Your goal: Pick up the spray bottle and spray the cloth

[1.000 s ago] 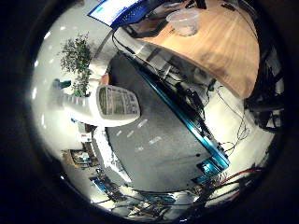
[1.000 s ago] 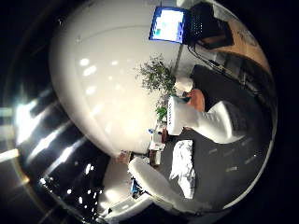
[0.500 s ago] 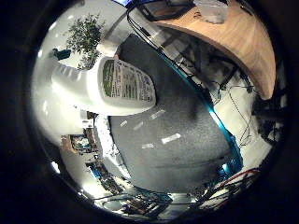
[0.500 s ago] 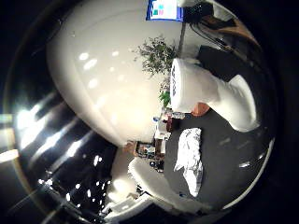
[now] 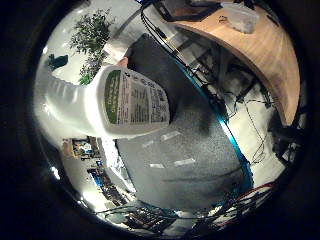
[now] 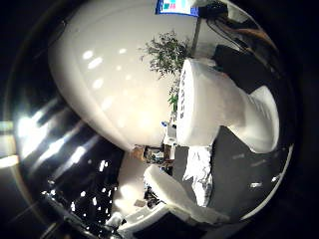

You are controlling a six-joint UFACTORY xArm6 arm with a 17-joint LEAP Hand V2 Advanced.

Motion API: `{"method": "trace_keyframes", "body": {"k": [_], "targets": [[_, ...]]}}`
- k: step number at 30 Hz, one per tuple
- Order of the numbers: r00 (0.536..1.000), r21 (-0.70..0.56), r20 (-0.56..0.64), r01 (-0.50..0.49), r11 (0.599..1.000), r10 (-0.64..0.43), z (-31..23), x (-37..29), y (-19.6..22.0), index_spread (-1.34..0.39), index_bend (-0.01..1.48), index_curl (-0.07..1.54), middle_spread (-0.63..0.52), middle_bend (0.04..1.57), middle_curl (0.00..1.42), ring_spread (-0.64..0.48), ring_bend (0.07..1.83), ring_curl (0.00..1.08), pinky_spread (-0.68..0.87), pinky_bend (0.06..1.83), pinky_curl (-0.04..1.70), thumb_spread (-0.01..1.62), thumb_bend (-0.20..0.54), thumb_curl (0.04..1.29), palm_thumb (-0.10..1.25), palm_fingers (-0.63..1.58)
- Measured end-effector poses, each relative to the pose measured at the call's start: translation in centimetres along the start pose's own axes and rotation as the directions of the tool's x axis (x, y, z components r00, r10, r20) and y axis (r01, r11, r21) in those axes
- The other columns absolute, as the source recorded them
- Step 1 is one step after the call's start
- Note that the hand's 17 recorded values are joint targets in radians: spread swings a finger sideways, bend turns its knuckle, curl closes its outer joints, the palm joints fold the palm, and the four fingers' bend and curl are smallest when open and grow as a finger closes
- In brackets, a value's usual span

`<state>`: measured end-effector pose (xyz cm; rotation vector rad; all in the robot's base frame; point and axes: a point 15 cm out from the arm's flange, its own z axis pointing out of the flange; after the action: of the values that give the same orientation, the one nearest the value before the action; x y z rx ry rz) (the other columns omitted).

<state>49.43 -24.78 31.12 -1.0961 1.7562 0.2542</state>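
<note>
in the little-finger-side view, the white spray bottle [image 5: 117, 102] loomed close to the palm above the dark grey surface [image 5: 190, 165], so the approach to grasp seemed under way; the surface's teal edge lay near. in the thumb-side view, the cloth [image 6: 199, 172] lay crumpled beyond the bottle. whether the hand was clenched or released could not be told.

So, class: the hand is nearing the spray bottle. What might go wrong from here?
1. The spray bottle stands upright on the dark mat; a nudge from the side could tip it over.
2. The white cloth lies beside the bottle, so the approach could drag or bunch it.
</note>
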Motion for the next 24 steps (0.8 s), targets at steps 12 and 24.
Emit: {"method": "trace_keyframes", "body": {"k": [12, 24], "targets": [[1.000, -0.036, 0.013, 0.012, 0.999, -0.012, 2.2, 0.0, -0.3, -0.26, 0.14, 0.22, 0.19, 0.24, 0.33, 0.20, 0.42, 0.24, 0.39, 0.52, 0.30, 1.03, -0.026, 0.27, 0.38, -0.02], [0.999, -0.090, 0.030, 0.018, 0.996, -0.016, 5.1, -0.6, 0.6, -0.25, 0.14, 0.21, 0.18, 0.23, 0.33, 0.21, 0.40, 0.25, 0.40, 0.50, 0.30, 1.02, -0.025, 0.27, 0.37, -0.01]]}}
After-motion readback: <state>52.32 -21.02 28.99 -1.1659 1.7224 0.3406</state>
